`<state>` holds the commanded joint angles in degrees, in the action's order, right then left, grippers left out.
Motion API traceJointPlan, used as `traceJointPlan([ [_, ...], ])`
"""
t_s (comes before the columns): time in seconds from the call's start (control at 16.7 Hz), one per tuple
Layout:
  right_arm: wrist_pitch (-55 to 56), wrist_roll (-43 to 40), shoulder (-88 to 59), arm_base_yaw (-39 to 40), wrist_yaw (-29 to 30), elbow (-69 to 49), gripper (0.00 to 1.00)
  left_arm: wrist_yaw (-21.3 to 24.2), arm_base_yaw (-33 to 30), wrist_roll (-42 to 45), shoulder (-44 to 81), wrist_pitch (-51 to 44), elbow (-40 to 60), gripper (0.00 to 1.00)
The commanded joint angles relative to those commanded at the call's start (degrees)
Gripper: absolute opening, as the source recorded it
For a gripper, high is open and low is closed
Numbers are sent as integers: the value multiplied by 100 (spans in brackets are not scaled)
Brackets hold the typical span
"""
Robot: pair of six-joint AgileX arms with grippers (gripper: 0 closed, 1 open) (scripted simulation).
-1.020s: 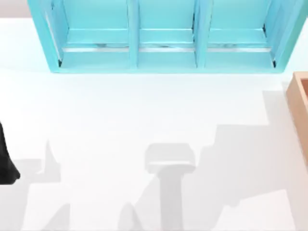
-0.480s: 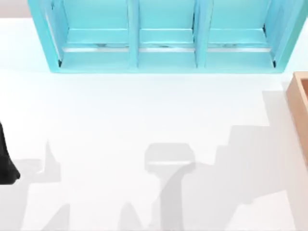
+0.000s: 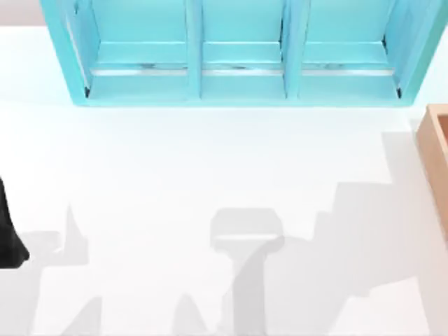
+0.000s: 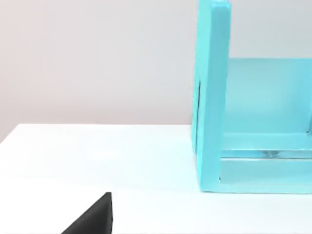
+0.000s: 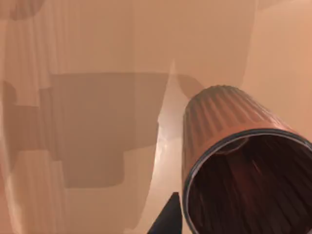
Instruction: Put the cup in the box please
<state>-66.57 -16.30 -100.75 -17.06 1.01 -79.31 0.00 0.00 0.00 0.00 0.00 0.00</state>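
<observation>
Your right arm is the one doing the work. In the right wrist view the copper-brown cup point(image 5: 234, 161) sits close under the camera, its dark ribbed inside and rim turned toward the lens and its tapered wall running away toward tan wood. So the cup's long axis points from the wrist down at the tan box point(image 5: 97, 97), whose flat inner surfaces fill the background, with the arm's stepped shadow cast across them.

A dark fingertip point(image 5: 168, 219) of the right gripper shows just beside the cup's rim. I cannot tell whether the fingers are pinching the cup or already parted, nor whether the cup's base touches the box floor.

From above, the box point(image 3: 435, 150) lies at the right edge of the table, just a small gap from the light-blue shelf unit point(image 3: 238, 56) along the far edge.

The relation to watch: the cup looks to be inside the box's walls, near a corner seam, so the release likely needs little more than a straight letting-go.

Your left arm point(image 3: 8, 234) is parked at the table's left edge; I cannot tell how its fingers stand.
</observation>
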Motion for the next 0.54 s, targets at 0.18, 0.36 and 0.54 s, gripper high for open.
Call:
traceJointPlan([
  [0.18,0,0,0,0,0,0,98,0,0,0,0,0,0,100],
  [0.36,0,0,0,0,0,0,100,0,0,0,0,0,0,100],
  [0.54,0,0,0,0,0,0,100,0,0,0,0,0,0,100],
])
